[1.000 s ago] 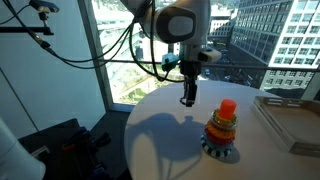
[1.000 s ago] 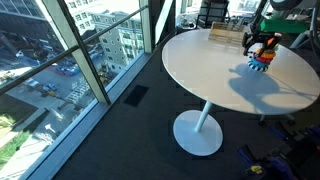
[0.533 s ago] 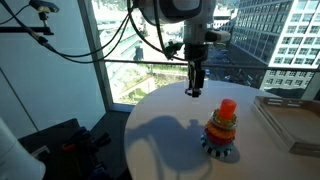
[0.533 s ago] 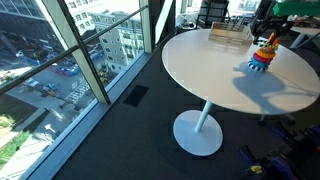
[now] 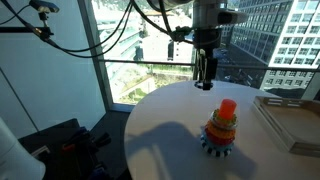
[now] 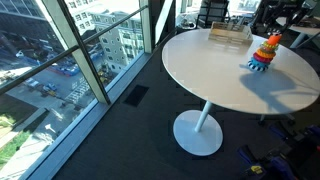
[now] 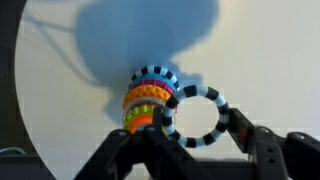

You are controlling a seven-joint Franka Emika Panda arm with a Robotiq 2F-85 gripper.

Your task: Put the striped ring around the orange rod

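Observation:
A ring-stacking toy (image 5: 221, 130) stands on the round white table (image 5: 165, 125). Its orange rod tip (image 5: 227, 106) sticks up above coloured rings on a blue toothed base. It also shows in an exterior view (image 6: 264, 54) and in the wrist view (image 7: 147, 100). My gripper (image 5: 205, 82) hangs high above the table, up and to one side of the toy. In the wrist view the gripper (image 7: 195, 128) is shut on the black-and-white striped ring (image 7: 190, 92), which is held beside the stack, not over the rod.
A shallow wooden tray (image 5: 290, 122) lies on the table to the right of the toy and also shows in an exterior view (image 6: 228, 35). Floor-to-ceiling windows (image 6: 90, 50) (image 5: 130, 45) run beside the table. Cables hang behind the arm.
The gripper has risen and moved to the right, closer to the toy, still holding the striped ring. The toy has not moved.

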